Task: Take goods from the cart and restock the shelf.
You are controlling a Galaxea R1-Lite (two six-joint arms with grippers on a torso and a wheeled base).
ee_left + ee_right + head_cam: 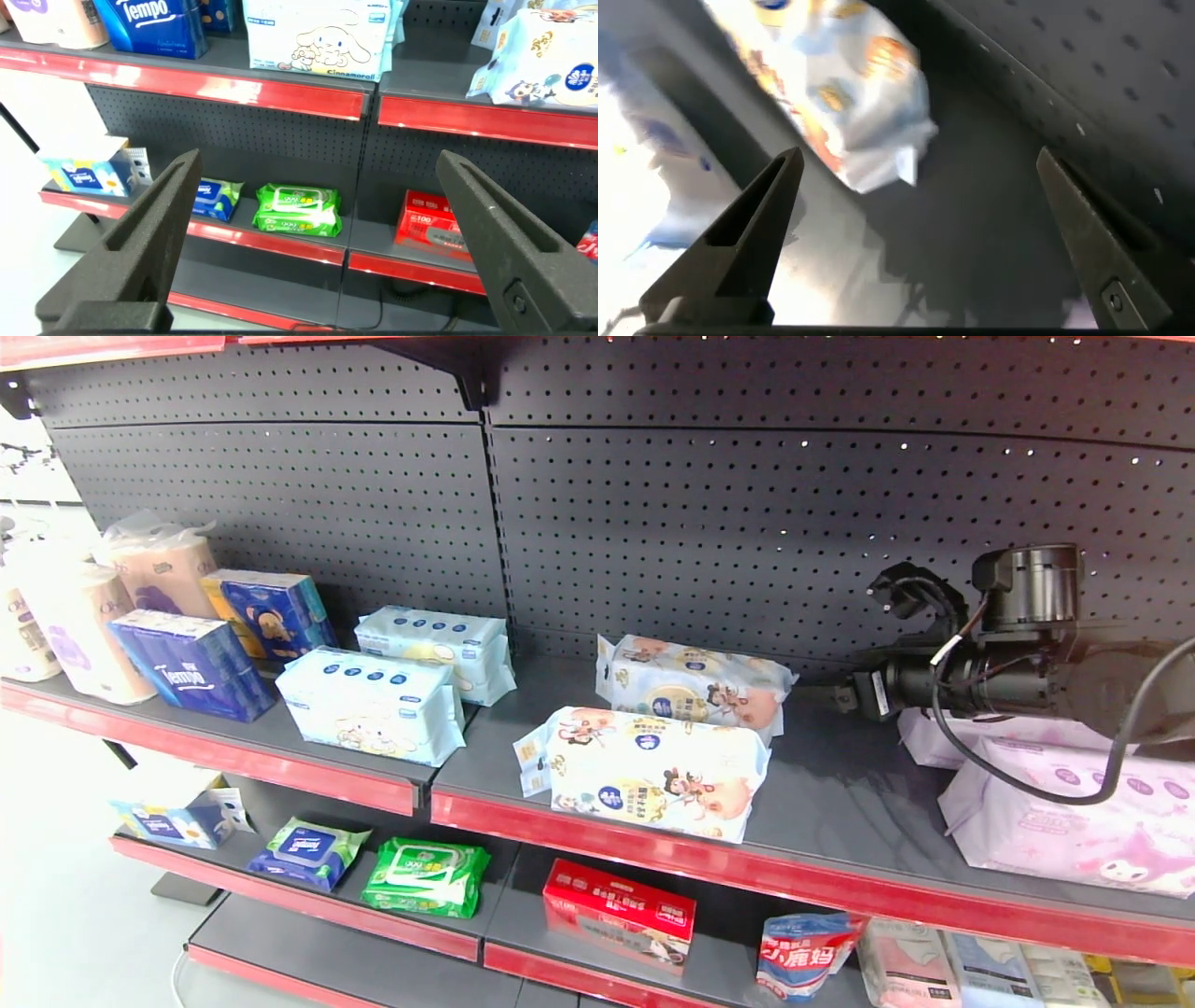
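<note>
My right gripper (915,163) is open and holds nothing. It hovers over the bare dark shelf board (840,803), beside a cartoon-printed tissue pack (850,93). In the head view the right arm comes in from the right, above the pink tissue packs (1074,821), with two cartoon-printed packs (653,770) to its left. My left gripper (318,159) is open and empty. It hangs in front of the lower shelves, facing a green wipes pack (297,207) and a red box (432,224).
The top shelf also carries white-and-blue tissue packs (373,705), blue boxes (191,663) and paper rolls (75,625) at the far left. A red rail (597,831) edges the shelf. Perforated back panel (747,523) stands behind. Below are wipes (427,875) and a pouch (805,952).
</note>
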